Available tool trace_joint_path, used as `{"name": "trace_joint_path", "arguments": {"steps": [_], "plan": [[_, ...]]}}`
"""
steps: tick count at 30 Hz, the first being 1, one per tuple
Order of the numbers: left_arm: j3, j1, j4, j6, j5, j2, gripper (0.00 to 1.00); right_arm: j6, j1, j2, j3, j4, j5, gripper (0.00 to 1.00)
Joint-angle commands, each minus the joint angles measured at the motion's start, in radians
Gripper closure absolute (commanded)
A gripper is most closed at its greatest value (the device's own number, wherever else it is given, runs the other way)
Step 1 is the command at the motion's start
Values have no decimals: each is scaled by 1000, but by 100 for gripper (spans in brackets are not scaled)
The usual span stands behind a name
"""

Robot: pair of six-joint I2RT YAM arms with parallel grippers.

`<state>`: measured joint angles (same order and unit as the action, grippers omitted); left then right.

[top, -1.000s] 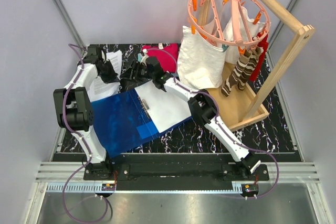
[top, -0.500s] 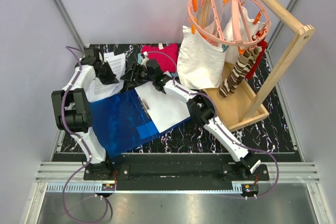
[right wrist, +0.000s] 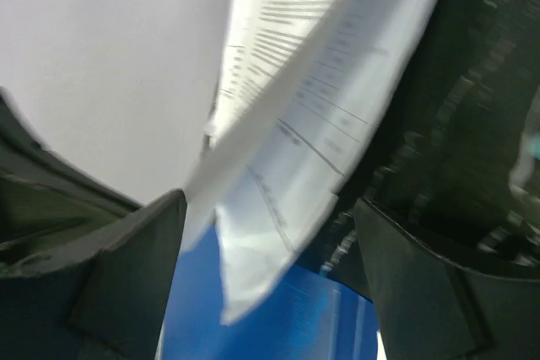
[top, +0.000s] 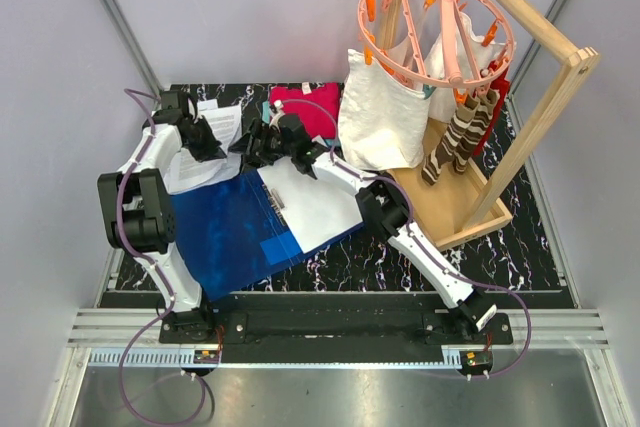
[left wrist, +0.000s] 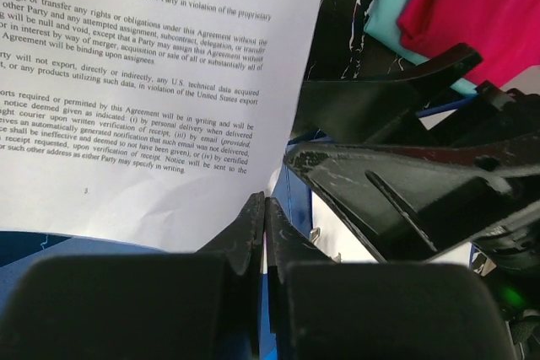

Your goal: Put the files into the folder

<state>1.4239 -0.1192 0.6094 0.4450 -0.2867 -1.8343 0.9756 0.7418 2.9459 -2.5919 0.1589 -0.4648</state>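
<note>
The left end effector [top: 208, 140] sits at the upper left of the overhead frame. It is over the files [top: 218, 122], printed white sheets on the black marbled tabletop [top: 480, 257] just beyond the far left corner of the folder [top: 235, 232]. Its wrist view shows its fingers pressed together to a thin slit, with the lower edge of a printed sheet pinched between them. The right end effector [top: 258, 137] is just to its right, at the folder's far edge. In its own view the fingers [right wrist: 135, 259] are spread wide, with sheet edges in the gap between them; whether they touch a finger is hard to tell.

The folder lies open and flat at left centre, translucent blue, with a blank white sheet [top: 318, 202] over its right half and a metal clip [top: 275, 197] along the spine.

Folded red clothes [top: 312, 107] with a teal piece [top: 271, 107] lie at upper centre, just behind the right end effector. At upper right a white cloth bag [top: 380, 117] and striped socks [top: 452, 142] hang from a pink round peg hanger [top: 435, 22] on a wooden rack [top: 535, 112].

Both end effectors cover the folder's far edge and part of the files. In the left wrist view the right end effector fills the right half, and the sheet's text is cut off at the top and left. The right wrist view is blurred and its print unreadable.
</note>
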Motion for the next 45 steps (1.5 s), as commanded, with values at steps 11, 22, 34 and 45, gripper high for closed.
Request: {"name": "trace_joint_path", "arguments": {"steps": [11,22,34,45], "plan": [[20,-5,15,4,-35,119,100,-123,-48,-341,148,-259,48,0],[27,56,35,-11,-88,171,100,-54,-27,-231,-14,-274,49,8],[-37,108,38,-38,-71,205,100,-83,-7,-228,46,-295,88,21],[-101,138,43,-100,-178,273,99,-228,-9,-254,32,-315,-1,100]]}}
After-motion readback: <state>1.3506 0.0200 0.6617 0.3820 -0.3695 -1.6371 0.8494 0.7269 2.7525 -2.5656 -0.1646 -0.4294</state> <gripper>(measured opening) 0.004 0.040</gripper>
